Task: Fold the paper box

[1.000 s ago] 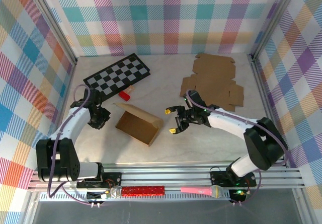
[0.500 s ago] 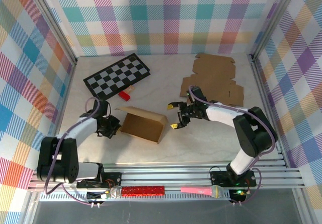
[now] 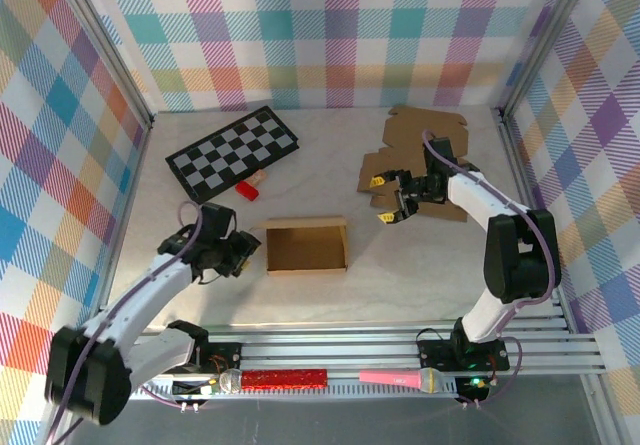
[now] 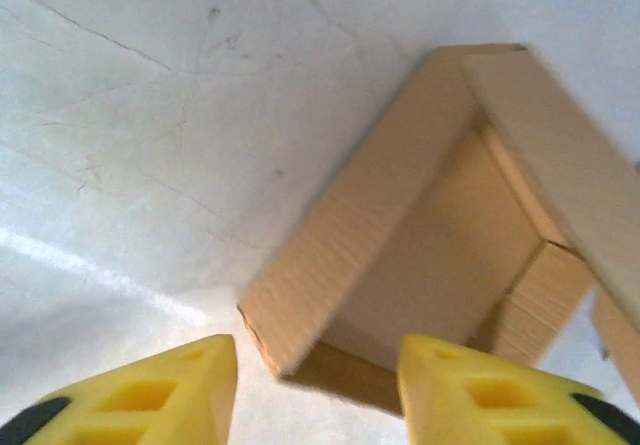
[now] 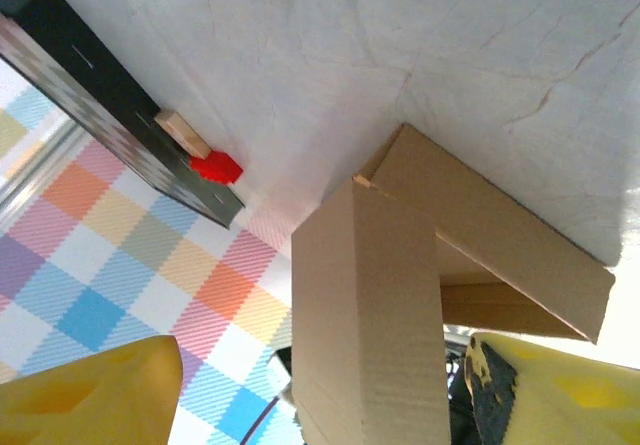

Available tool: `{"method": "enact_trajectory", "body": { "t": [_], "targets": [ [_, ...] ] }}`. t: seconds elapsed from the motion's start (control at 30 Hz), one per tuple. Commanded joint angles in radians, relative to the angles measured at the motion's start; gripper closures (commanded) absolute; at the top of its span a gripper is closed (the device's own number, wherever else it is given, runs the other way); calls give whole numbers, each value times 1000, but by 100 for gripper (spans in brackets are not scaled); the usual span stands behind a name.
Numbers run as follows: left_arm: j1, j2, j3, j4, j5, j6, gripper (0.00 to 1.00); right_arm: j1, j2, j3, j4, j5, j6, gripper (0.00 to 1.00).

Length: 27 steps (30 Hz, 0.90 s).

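Two arms flank the paper box (image 3: 305, 248), which sits open-topped near the middle of the table (image 3: 320, 180), resting free with nothing gripping it. From my station, the left gripper (image 3: 245, 251) stands just beside the box's left wall, its claw spread and empty. The wrist view shows the box's near corner ahead of the yellow fingers (image 4: 150, 390), not between them. The right gripper (image 3: 382, 199) hovers well apart from the box, claw spread wide and empty, above the near-left edge of a flat cardboard sheet (image 3: 440, 130).

My main worry is the box sliding. It looks light and unanchored, so I judge a push from the left arm would skate it to the right rather than crease it, with no second claw bracing the far wall. One wall seems to lean inward in the wrist view, and it could spring out or buckle if a fingertip catches it. The right claw, if lowered where it is, could snag the sheet's cut flaps and drag it.

Room is good: bare tabletop lies between box and sheet, and on the near side toward the rail (image 3: 330, 343). The checkerboard (image 3: 232, 148) and red block (image 3: 247, 192) crowd the far left, and the plaid walls (image 3: 60, 115) close the sides.
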Motion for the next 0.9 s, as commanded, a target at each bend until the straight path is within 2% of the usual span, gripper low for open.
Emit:
{"method": "enact_trajectory", "body": {
  "t": [0.0, 0.1, 0.23, 0.37, 0.47, 0.6, 0.87],
  "targets": [
    [52, -59, 93, -240, -62, 101, 50, 18, 22, 24, -69, -49, -77, 27],
    [157, -28, 171, -231, -53, 163, 44, 25, 36, 34, -53, -56, -64, 29],
    [249, 124, 247, -87, 3, 218, 39, 55, 75, 68, -62, -70, -68, 30],
    [249, 312, 308, 30, 84, 254, 39, 96, 105, 77, -42, -86, -49, 30],
    [230, 384, 317, 88, 138, 245, 39, 121, 111, 75, -21, -80, -26, 30],
    [171, 417, 307, 127, 156, 223, 38, 153, 110, 59, 22, -79, 16, 30],
    [138, 458, 326, 170, 157, 210, 41, 168, 122, 60, 27, -75, 18, 32]
  ]
}}
